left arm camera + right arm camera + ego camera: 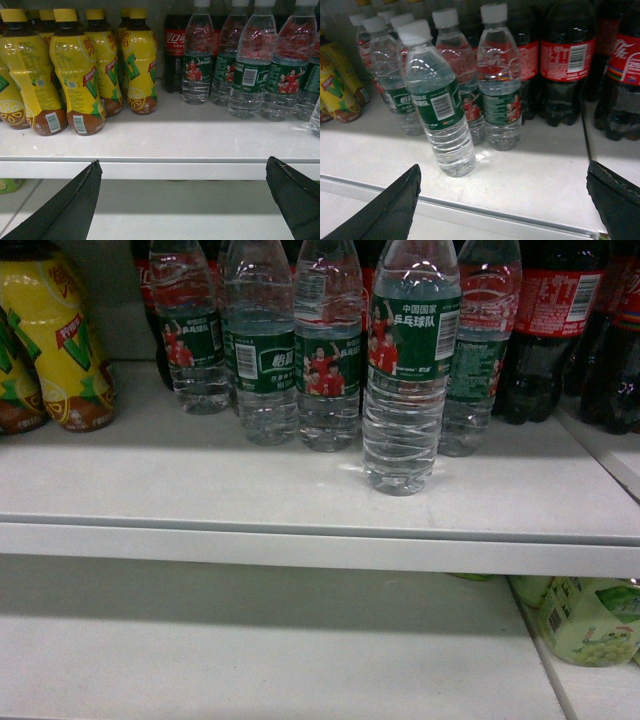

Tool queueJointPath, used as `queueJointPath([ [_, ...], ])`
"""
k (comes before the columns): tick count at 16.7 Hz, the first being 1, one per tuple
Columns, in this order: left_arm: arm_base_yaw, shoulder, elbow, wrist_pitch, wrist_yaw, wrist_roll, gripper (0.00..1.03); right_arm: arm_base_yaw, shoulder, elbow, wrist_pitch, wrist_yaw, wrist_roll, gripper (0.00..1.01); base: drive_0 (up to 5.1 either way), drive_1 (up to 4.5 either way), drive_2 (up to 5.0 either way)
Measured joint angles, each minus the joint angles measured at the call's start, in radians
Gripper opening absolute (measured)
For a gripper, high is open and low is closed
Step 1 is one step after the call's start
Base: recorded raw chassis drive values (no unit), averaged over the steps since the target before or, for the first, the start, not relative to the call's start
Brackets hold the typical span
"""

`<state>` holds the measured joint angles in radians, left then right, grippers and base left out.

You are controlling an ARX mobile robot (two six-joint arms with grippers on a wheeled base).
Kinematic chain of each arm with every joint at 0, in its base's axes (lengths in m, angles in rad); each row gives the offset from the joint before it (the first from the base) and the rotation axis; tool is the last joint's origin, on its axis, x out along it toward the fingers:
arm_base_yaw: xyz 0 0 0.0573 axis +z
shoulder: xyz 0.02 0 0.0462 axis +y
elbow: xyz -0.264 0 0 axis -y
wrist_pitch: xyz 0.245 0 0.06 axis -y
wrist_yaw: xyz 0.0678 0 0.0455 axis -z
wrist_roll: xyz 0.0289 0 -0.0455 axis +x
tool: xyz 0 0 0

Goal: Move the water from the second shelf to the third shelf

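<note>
Water (405, 370) stood upright on upper shelf (300, 502), ahead of water row, near front edge. Right hand (502, 200) spread wide, empty, below and short of it. Left hand (182, 197) likewise spread, empty. Risks judged: bottle tipped by off-centre closure; neighbouring water bottles (325, 350) knocked; slip on ribbed wall.

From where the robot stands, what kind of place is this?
Most likely a shop's drinks aisle. White shelves carry same-brand stock in rows: water bottles with green labels and barcodes, yellow tea-type bottles and dark cola bottles. Both grippers, left and right, are open and empty.
</note>
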<state>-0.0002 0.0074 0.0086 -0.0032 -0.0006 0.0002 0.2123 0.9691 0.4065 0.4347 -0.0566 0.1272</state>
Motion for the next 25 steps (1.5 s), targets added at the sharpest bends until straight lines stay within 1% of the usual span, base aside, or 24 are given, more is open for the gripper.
queueJointPath([
  [1, 0.000, 0.000, 0.000, 0.000, 0.000, 0.000, 0.98, 0.048, 0.071, -0.001, 0.066, 0.042, 0.003, 0.98, 0.0, 0.00, 0.0],
  [3, 0.000, 0.000, 0.000, 0.000, 0.000, 0.000, 0.98, 0.101, 0.171, -0.001, 0.144, 0.079, 0.011, 0.98, 0.0, 0.00, 0.0],
  [5, 0.000, 0.000, 0.000, 0.000, 0.000, 0.000, 0.98, 0.157, 0.295, 0.008, 0.210, 0.085, 0.019, 0.98, 0.0, 0.00, 0.0],
  [6, 0.000, 0.000, 0.000, 0.000, 0.000, 0.000, 0.98, 0.183, 0.367, 0.035, 0.231, 0.083, 0.019, 0.98, 0.0, 0.00, 0.0],
  [7, 0.000, 0.000, 0.000, 0.000, 0.000, 0.000, 0.98, 0.195, 0.411, 0.064, 0.245, 0.082, 0.019, 0.98, 0.0, 0.00, 0.0],
  [9, 0.000, 0.000, 0.000, 0.000, 0.000, 0.000, 0.98, 0.196, 0.459, 0.131, 0.245, 0.051, 0.026, 0.98, 0.0, 0.00, 0.0],
  [11, 0.000, 0.000, 0.000, 0.000, 0.000, 0.000, 0.98, 0.195, 0.471, 0.169, 0.237, 0.024, 0.031, 0.98, 0.0, 0.00, 0.0],
  [12, 0.000, 0.000, 0.000, 0.000, 0.000, 0.000, 0.98, 0.194, 0.478, 0.196, 0.224, 0.011, 0.041, 0.98, 0.0, 0.00, 0.0],
  [13, 0.000, 0.000, 0.000, 0.000, 0.000, 0.000, 0.98, 0.195, 0.485, 0.215, 0.224, 0.002, 0.043, 0.98, 0.0, 0.00, 0.0],
  [15, 0.000, 0.000, 0.000, 0.000, 0.000, 0.000, 0.98, 0.216, 0.505, 0.256, 0.220, -0.004, 0.048, 0.98, 0.0, 0.00, 0.0],
  [18, 0.000, 0.000, 0.000, 0.000, 0.000, 0.000, 0.98, 0.233, 0.557, 0.300, 0.209, 0.022, 0.047, 0.98, 0.0, 0.00, 0.0],
  [19, 0.000, 0.000, 0.000, 0.000, 0.000, 0.000, 0.98, 0.240, 0.583, 0.314, 0.208, 0.035, 0.039, 0.98, 0.0, 0.00, 0.0],
  [20, 0.000, 0.000, 0.000, 0.000, 0.000, 0.000, 0.98, 0.240, 0.604, 0.328, 0.202, 0.043, 0.037, 0.98, 0.0, 0.00, 0.0],
  [22, 0.000, 0.000, 0.000, 0.000, 0.000, 0.000, 0.98, 0.239, 0.651, 0.368, 0.207, 0.077, 0.037, 0.98, 0.0, 0.00, 0.0],
  [25, 0.000, 0.000, 0.000, 0.000, 0.000, 0.000, 0.98, 0.238, 0.698, 0.419, 0.203, 0.106, 0.037, 0.98, 0.0, 0.00, 0.0],
])
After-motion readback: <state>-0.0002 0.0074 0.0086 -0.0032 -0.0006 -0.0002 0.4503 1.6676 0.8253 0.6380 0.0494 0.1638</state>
